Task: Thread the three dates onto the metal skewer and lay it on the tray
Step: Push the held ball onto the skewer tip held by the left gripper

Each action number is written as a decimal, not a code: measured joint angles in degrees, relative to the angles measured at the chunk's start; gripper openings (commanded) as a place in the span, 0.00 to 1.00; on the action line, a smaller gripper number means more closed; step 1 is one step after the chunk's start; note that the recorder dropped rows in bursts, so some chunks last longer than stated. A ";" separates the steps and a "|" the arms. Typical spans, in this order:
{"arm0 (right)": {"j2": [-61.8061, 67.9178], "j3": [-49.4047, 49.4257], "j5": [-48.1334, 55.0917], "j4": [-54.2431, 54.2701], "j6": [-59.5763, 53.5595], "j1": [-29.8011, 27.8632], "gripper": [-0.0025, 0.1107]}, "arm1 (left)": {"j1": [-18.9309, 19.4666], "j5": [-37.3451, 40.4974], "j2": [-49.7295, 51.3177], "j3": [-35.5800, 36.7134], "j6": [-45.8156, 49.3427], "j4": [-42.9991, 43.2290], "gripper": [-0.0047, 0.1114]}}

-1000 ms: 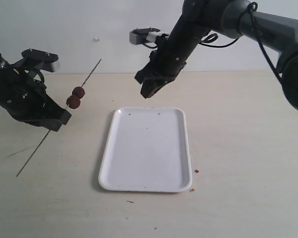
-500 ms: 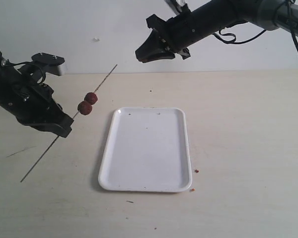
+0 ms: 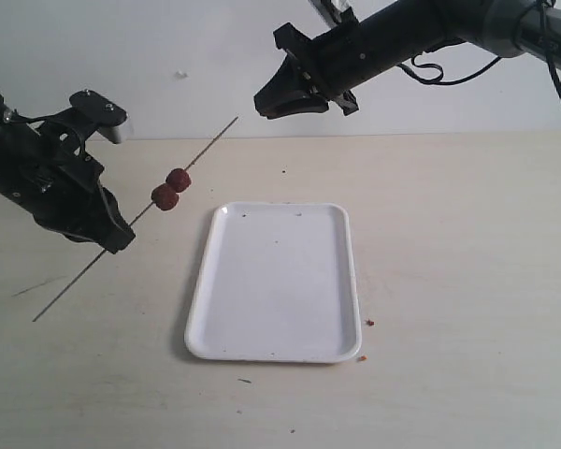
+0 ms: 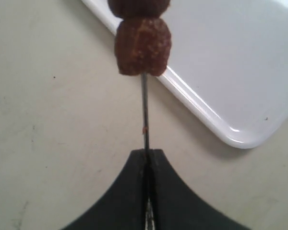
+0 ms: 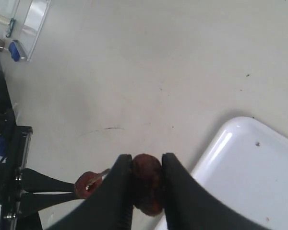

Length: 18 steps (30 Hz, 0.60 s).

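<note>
The right gripper [image 3: 266, 105] is now hanging high, having swung up from the far edge of the tray [image 3: 280, 281] to aim toward 8 o'clock. Meanwhile the left gripper [image 3: 115, 236] is nudging the skewer [image 3: 210, 144] up toward it. So the last threading is being lined up (tip and fruit are not yet touching). The right fingers are clamping the third date [image 5: 146, 184], and the skewer tip is lying at about 8 o'clock of them. The left fingers are pressing together on the skewer, which is carrying two dates [image 3: 178, 179] at 1 o'clock of them, beside the tray.
</note>
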 measured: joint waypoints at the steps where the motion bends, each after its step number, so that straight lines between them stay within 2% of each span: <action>1: 0.00 0.00 0.00 -0.40 0.00 0.00 0.19 | 0.00 -0.42 0.00 0.00 1.19 0.12 0.04; 7: 0.00 0.00 0.00 -0.41 0.14 0.00 0.19 | 0.00 -3.51 0.00 0.00 6.66 2.15 0.04; 13: -0.10 0.00 0.00 -0.31 0.25 0.00 0.24 | 0.00 -10.01 0.64 0.00 7.60 5.02 0.04; 18: -1.58 0.00 0.00 -0.72 0.25 0.00 0.24 | 0.00 -16.93 5.56 0.00 8.42 7.02 0.04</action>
